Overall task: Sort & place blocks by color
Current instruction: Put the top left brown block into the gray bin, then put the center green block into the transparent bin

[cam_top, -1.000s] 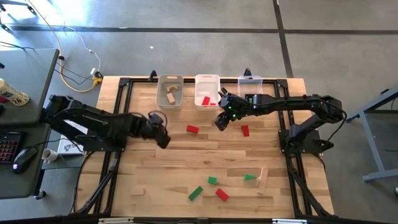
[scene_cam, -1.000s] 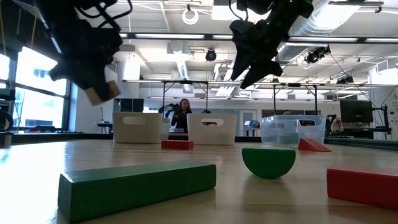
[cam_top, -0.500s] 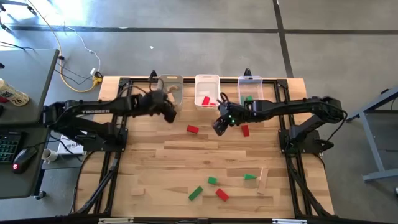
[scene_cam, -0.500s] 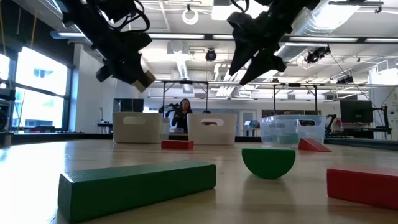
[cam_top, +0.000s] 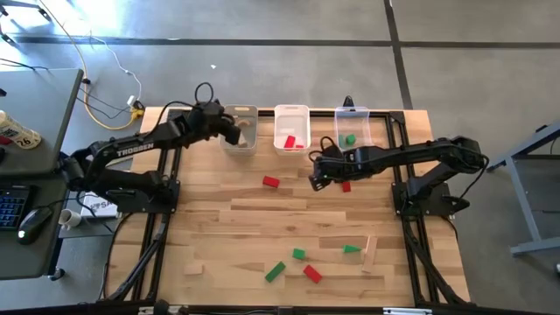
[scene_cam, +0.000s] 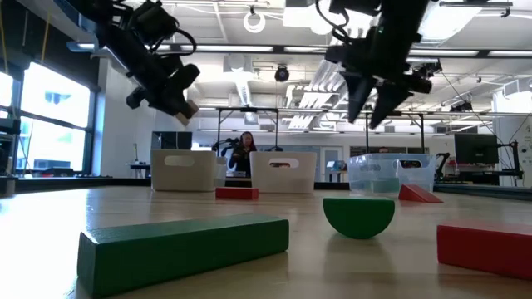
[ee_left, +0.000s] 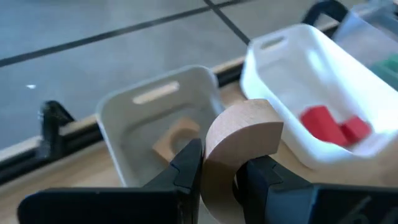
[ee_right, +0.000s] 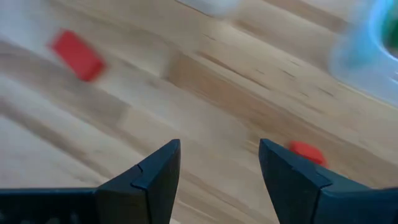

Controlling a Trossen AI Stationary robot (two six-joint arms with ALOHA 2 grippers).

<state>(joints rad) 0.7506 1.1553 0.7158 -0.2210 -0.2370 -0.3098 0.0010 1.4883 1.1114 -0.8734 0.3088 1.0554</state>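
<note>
The left gripper (ee_left: 217, 171) is hovering above the left bin (ee_left: 124, 134), clamped on a plain wood block (ee_left: 239, 146) that risks clipping the rim, while the right gripper (ee_right: 217, 165) is gaping, empty, beside a red block (ee_right: 305, 151).

We read this as robotics lab or open workshop hall. Exposed ceiling ducts (scene_cam: 249, 83) and strip lights overhead, polished concrete floor (cam_top: 262, 52), big window (scene_cam: 41, 116) at side. Wooden bench (cam_top: 262, 227) on black frame; desk with keyboard (cam_top: 10, 206) and mouse (cam_top: 33, 223) beside it; loose cables (cam_top: 105, 87) on floor. Person (scene_cam: 247, 154) seated far back, possibly at workstation
</note>
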